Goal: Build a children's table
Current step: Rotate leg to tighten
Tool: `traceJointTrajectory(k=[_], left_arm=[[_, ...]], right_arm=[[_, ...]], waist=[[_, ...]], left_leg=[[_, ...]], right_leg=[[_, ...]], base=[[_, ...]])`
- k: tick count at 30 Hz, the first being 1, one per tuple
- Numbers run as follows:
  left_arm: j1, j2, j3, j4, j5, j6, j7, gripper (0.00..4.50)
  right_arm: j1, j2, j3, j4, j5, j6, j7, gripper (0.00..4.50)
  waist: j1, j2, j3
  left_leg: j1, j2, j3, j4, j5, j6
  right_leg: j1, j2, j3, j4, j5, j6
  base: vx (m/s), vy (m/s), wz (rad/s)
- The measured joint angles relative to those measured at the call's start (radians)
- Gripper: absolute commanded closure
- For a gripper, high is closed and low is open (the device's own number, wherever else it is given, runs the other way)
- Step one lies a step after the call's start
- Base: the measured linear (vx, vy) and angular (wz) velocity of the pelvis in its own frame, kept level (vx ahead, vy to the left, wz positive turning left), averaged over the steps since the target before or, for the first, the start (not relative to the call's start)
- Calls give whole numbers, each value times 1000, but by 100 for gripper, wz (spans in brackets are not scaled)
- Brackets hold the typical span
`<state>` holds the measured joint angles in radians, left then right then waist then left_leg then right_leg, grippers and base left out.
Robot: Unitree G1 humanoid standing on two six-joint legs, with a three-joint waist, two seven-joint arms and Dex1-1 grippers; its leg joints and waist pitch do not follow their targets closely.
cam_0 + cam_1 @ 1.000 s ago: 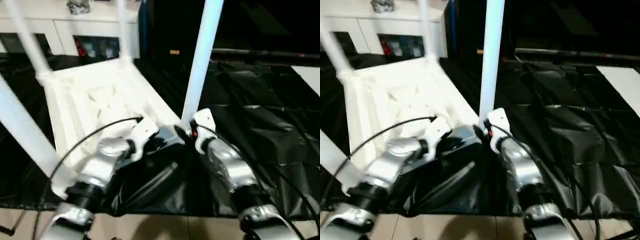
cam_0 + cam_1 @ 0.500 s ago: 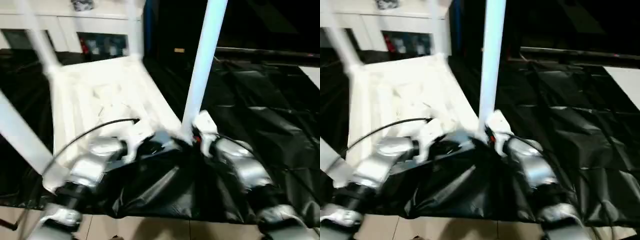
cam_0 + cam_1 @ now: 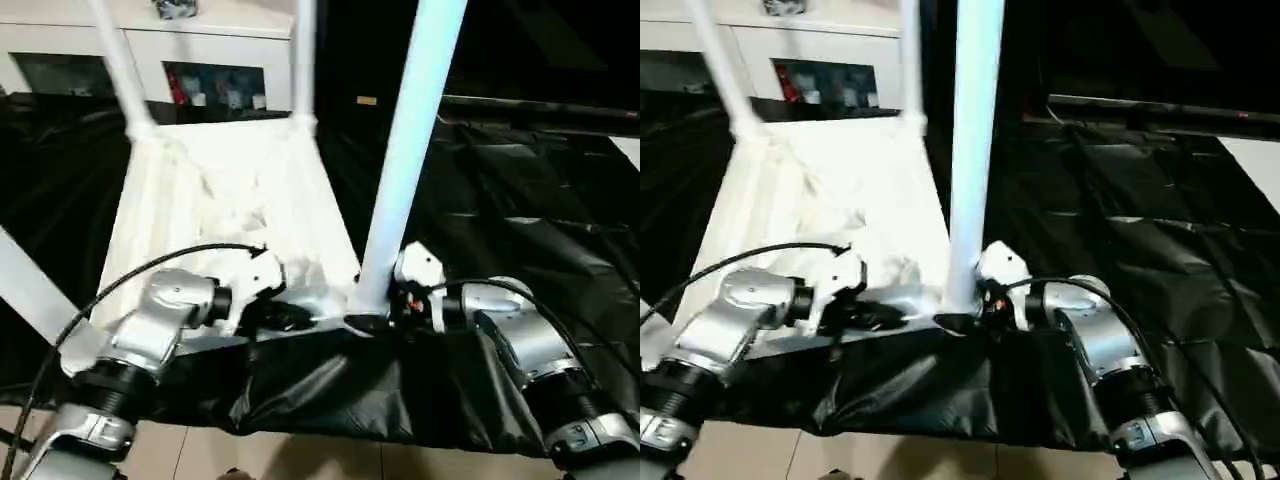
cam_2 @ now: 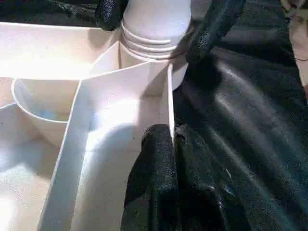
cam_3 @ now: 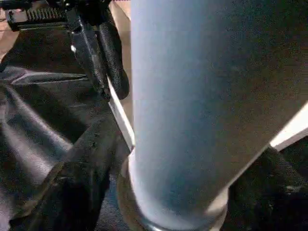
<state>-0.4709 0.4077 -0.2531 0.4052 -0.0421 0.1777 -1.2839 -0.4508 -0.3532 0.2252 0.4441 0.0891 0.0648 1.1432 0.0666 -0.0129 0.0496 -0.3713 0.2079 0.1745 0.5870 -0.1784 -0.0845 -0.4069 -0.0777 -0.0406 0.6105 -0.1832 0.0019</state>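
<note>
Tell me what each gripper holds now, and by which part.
The left gripper pinches the thin rim of the tabletop, near the corner socket. The right gripper has its jaws around the base of the near leg; whether it grips cannot be told.

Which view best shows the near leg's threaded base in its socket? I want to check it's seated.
The left wrist view: the leg base and its rings sit at the corner socket. The eye views show the joint small; the right wrist view shows the shaft.

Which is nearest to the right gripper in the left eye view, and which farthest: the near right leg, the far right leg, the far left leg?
1. Near right leg, standing at the right gripper.
2. Far right leg, at the tabletop's far corner.
3. Far left leg, across on the left.
</note>
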Motion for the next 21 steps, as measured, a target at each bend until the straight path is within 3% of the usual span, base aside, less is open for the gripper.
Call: traceJointTrajectory(k=[6,14,18,21], left_arm=[[-10,0,-5,14,-2,-4,-13,450],[3,-27,1,11,4,-12,46,450],[2,-98,15,11,46,22,199,450],[0,-150,21,10,77,57,306,450]], right_arm=[[3,-1,2,-3,-1,-5,1,170],[53,2,-21,-49,-5,8,-50,185],[57,70,-79,-13,-36,26,-242,188],[36,135,-111,36,-54,45,-409,190]], waist=[[5,0,0],[23,0,-1],[15,-5,-1],[-4,-7,-3]], left_leg=[[0,0,0,0,0,0],[3,0,0,0,0,0],[6,0,0,0,0,0],[7,-1,-1,0,0,0]], right_leg=[[0,0,0,1,0,0],[4,0,0,0,0,0],[6,0,1,0,-3,5],[7,0,2,0,-3,5]], base=[[0,0,0],[0,0,0],[0,0,0],[0,0,0]])
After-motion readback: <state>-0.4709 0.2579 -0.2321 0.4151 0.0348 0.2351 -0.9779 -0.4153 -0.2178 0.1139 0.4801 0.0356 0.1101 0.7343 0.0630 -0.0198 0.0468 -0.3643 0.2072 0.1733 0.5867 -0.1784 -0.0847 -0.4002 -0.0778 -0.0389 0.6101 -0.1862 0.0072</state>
